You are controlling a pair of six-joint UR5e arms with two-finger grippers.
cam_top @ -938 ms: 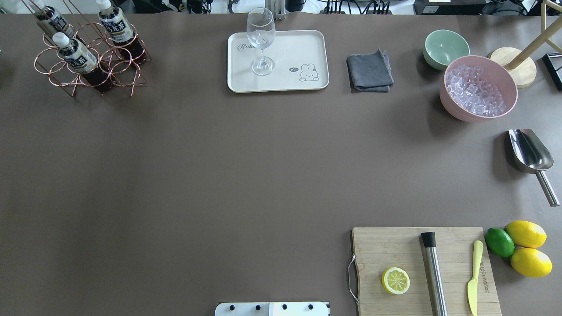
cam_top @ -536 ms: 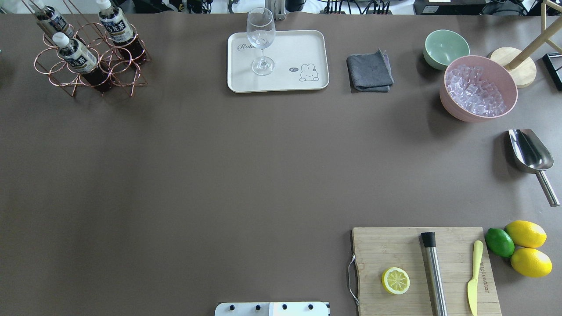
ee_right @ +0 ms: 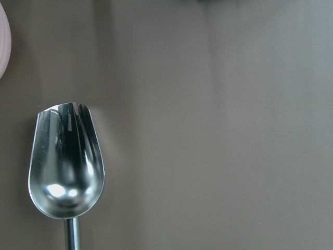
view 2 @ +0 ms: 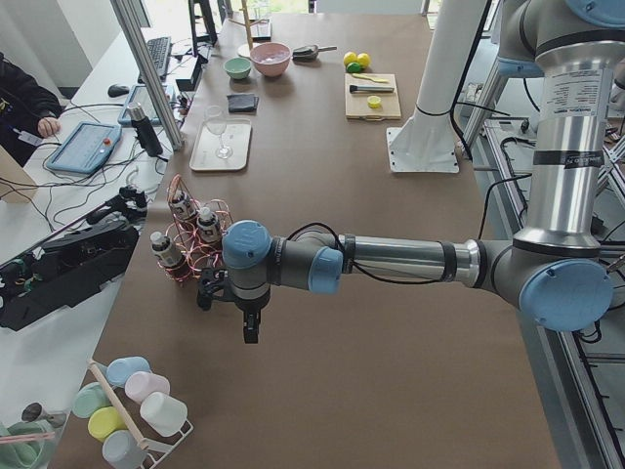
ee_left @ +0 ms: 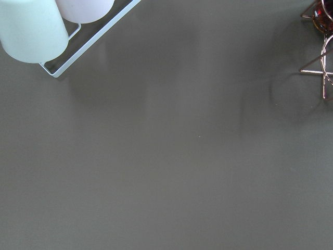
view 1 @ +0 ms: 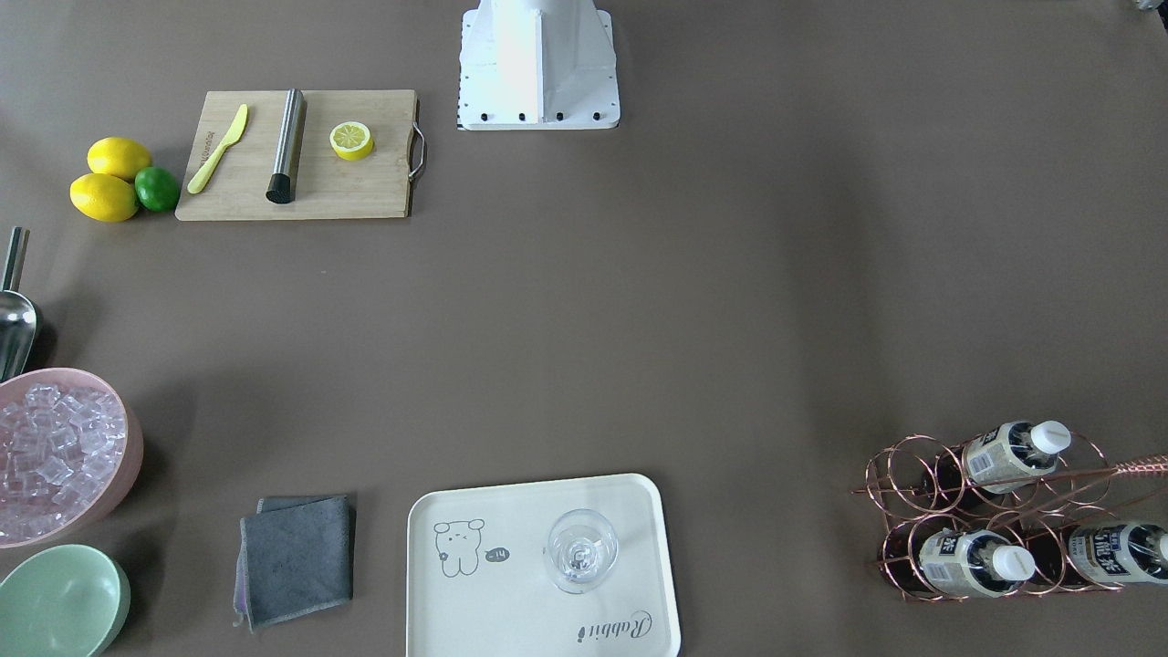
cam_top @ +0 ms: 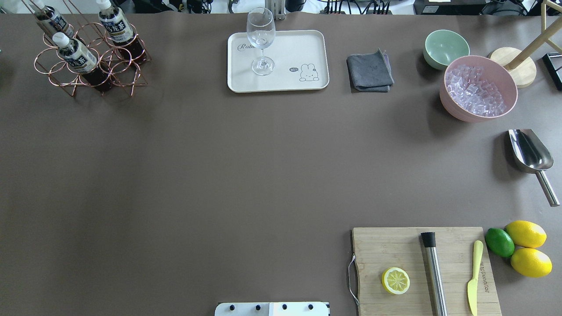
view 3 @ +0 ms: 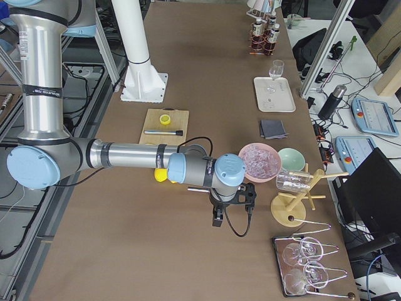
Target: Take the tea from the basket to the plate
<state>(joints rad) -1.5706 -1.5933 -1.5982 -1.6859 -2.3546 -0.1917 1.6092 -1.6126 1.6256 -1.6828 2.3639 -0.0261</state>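
Three tea bottles (cam_top: 78,56) with white caps lie tilted in the rings of the copper wire basket (cam_top: 115,59) at the table's far left corner. They also show in the front view (view 1: 967,559). The cream plate (cam_top: 303,48) with the rabbit drawing sits at the far middle. My left gripper (view 2: 251,330) hangs over bare table just beside the basket (view 2: 195,234), seen only in the left side view; I cannot tell if it is open. My right gripper (view 3: 217,219) hovers near the pink bowl, seen only in the right side view; I cannot tell if it is open or closed.
A wine glass (cam_top: 261,39) stands on the plate. A grey cloth (cam_top: 369,72), a mint bowl (cam_top: 445,47), a pink bowl of ice (cam_top: 477,87) and a metal scoop (cam_top: 529,153) lie to the right. A cutting board (cam_top: 423,267) holds a lemon half, muddler and knife.
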